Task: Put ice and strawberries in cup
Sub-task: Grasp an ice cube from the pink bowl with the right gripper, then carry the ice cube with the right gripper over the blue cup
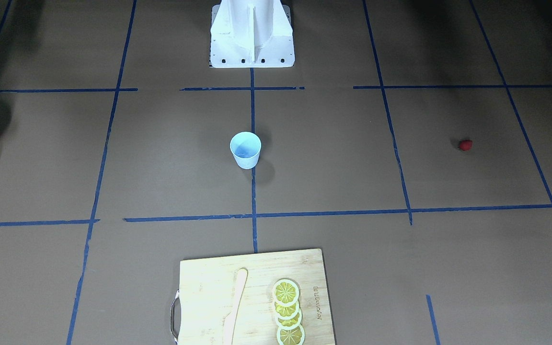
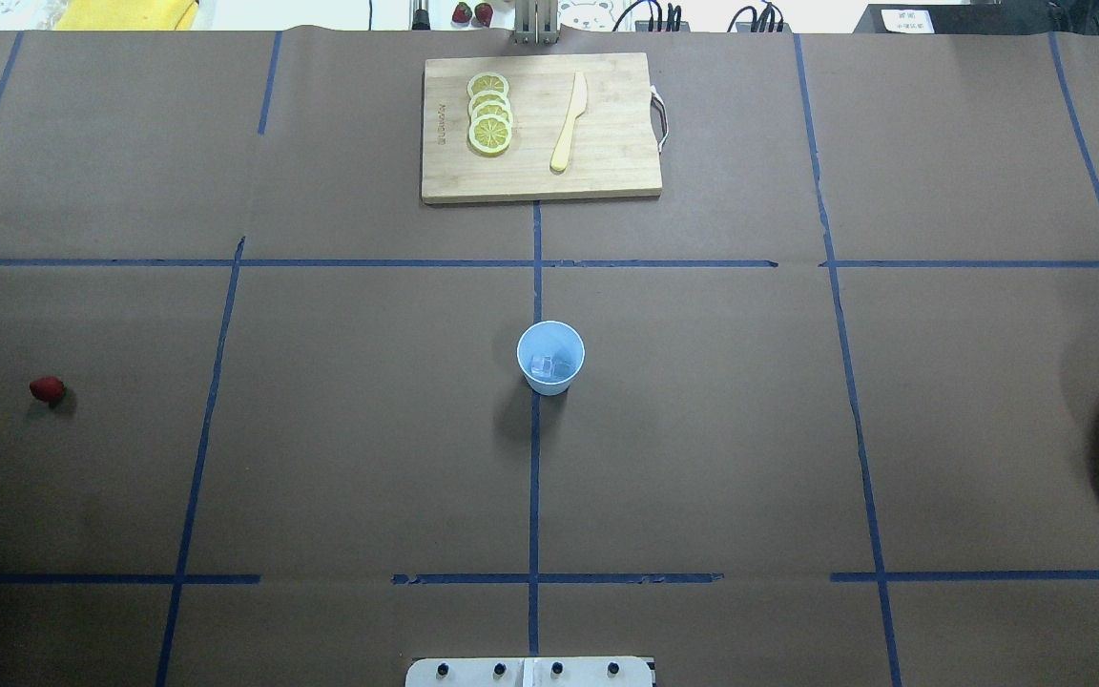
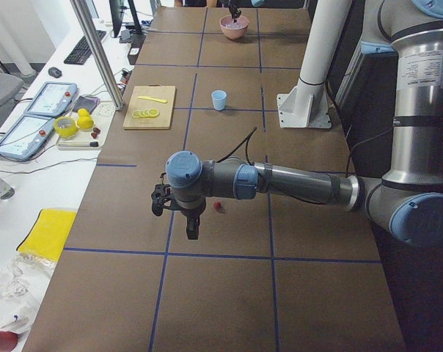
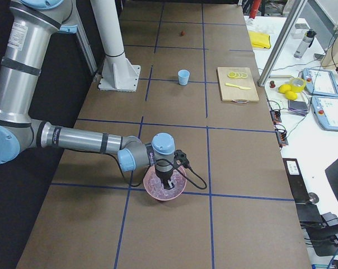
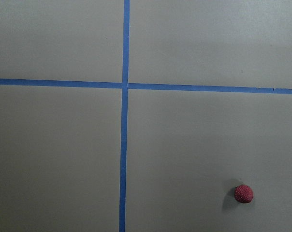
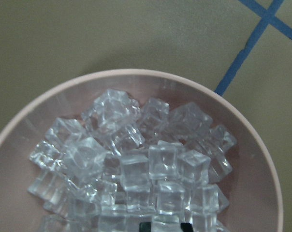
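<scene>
As each seemingly fetches its own ingredient, the right gripper (image 4: 169, 182) hangs over the pink bowl (image 6: 252, 164) of ice (image 6: 136, 169) and the left gripper (image 3: 192, 230) by the strawberry (image 5: 243, 193); I cannot tell how their jaws stand.

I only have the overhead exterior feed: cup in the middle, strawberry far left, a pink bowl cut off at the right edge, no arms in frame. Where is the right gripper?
Observer: The exterior right view shows the right gripper down over the pink bowl, which is piled with ice.
Operator: And the left one?
Observer: In the exterior left view the left gripper hangs close beside the strawberry. Its wrist view puts the berry low and right of centre.
</scene>
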Tool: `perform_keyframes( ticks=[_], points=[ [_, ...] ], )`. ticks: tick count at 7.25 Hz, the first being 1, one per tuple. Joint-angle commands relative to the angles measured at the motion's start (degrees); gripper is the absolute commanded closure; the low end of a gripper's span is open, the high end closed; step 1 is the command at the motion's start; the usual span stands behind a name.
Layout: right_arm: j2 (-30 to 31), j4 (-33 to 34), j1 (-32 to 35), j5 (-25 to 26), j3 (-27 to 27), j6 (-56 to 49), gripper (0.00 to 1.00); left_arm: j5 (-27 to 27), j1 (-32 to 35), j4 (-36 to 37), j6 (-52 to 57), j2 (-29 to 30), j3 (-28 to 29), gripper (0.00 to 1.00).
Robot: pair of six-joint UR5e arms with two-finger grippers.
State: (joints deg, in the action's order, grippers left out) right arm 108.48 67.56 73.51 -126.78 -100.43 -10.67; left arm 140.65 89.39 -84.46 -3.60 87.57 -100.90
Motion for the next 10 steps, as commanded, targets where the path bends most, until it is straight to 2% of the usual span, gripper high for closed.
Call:
perform_keyframes(
  ticks=[1,2,3,4,5,7,10],
  points=[
    [-0.1,14.0,1.5,-0.7,-13.0,-0.1,1.00,0.0,0.0,0.0,0.0,0.0,0.1,0.00],
    [-1.3,21.5,2.9,-0.7,-18.9,-0.1,1.00,0.0,0.0,0.0,0.0,0.0,0.1,0.00],
    [-5.3,26.3,3.0,-2.0,-21.6,0.9,1.00,0.0,0.0,-0.1,0.0,0.1,0.3,0.00],
    [-11.6,31.7,2.9,-4.9,-21.4,2.2,1.00,0.0,0.0,-0.1,0.0,0.0,0.4,0.00],
    [-17.8,35.8,1.2,-5.4,-21.3,7.6,1.00,0.0,0.0,-0.1,0.0,0.1,0.4,0.00],
    [-29.5,38.0,-8.1,-5.3,-19.5,24.0,1.00,0.0,-0.1,-0.2,0.1,0.1,0.8,0.00],
    [-45.5,38.0,-20.8,-3.5,-13.1,51.4,1.00,0.0,-0.1,-0.3,0.1,0.2,1.0,0.00]
  ],
)
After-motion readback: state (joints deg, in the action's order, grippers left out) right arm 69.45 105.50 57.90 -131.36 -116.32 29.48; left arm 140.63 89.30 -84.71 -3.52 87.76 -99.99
